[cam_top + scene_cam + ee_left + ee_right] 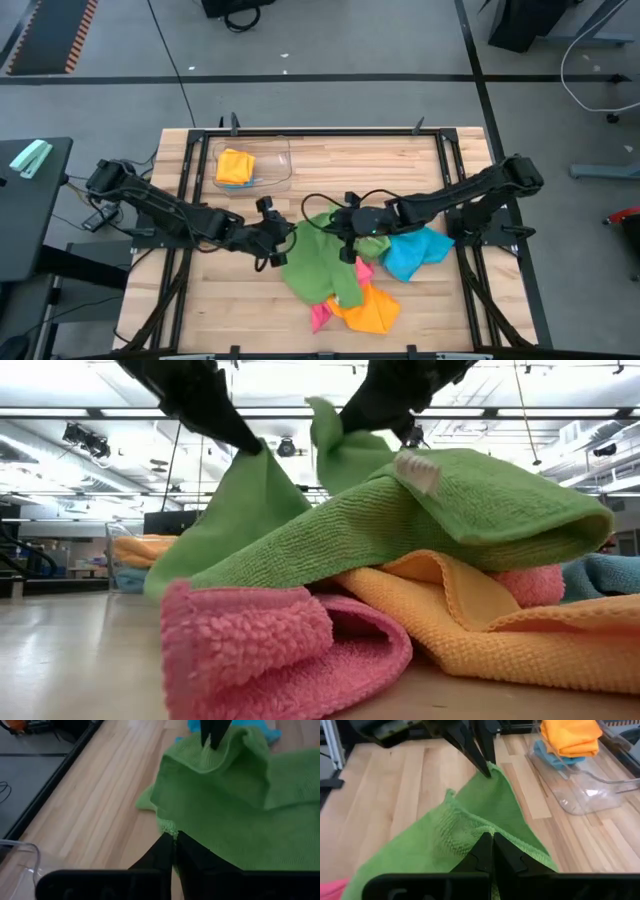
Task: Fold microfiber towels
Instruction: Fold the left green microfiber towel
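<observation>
Left gripper (172, 837) and right gripper (491, 840) each pinch a corner of the green towel (318, 262), lifted above pink towel (270, 650) and orange towel (500, 625).

No text, label, brand, number or sign could be read in any view. The small white tag (417, 472) sewn to the edge of the green microfiber towel (470, 510), at about one o'clock from the middle of the low view, was too blurred to show any print. The orange-and-black striped strip (82, 32) on the grey floor, at about ten o'clock from the table in the high view, carried only diagonal hazard stripes and no lettering.
</observation>
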Controlling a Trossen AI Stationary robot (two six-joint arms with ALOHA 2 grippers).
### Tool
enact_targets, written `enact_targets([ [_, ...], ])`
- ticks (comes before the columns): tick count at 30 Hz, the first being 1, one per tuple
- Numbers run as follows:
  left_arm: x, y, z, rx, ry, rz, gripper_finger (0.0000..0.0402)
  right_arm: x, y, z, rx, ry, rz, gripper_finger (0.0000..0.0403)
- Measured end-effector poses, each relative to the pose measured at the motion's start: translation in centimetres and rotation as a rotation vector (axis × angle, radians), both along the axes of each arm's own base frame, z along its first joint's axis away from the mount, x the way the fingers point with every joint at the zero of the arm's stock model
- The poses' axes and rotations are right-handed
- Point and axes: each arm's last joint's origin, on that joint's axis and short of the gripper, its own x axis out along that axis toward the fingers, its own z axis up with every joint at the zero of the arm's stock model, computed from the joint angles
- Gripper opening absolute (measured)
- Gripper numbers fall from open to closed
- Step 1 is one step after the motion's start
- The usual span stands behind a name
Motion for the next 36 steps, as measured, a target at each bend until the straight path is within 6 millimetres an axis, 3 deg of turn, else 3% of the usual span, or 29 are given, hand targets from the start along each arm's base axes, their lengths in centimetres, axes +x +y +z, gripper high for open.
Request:
enact_targets([
  [6, 0.0, -0.4, 0.2, -0.033, -0.03, 0.001, 0.0014, 1.3, 0.3, -1.2, -0.025, -0.04, -0.015, 0.001],
  [16, 0.1, -0.8, 0.5, -0.051, -0.066, -0.01, 0.0057, 2.1, 0.9, -1.5, -0.042, -0.107, -0.029, 0.001],
  [28, 0.2, -0.8, 0.7, -0.062, -0.093, -0.011, 0.0014, 2.4, 0.5, -2.0, -0.068, -0.113, -0.133, 0.001],
  [36, 0.3, -0.8, 0.8, -0.066, -0.102, -0.011, 0.0037, 2.4, 0.4, -2.1, -0.068, -0.106, -0.139, 0.001],
])
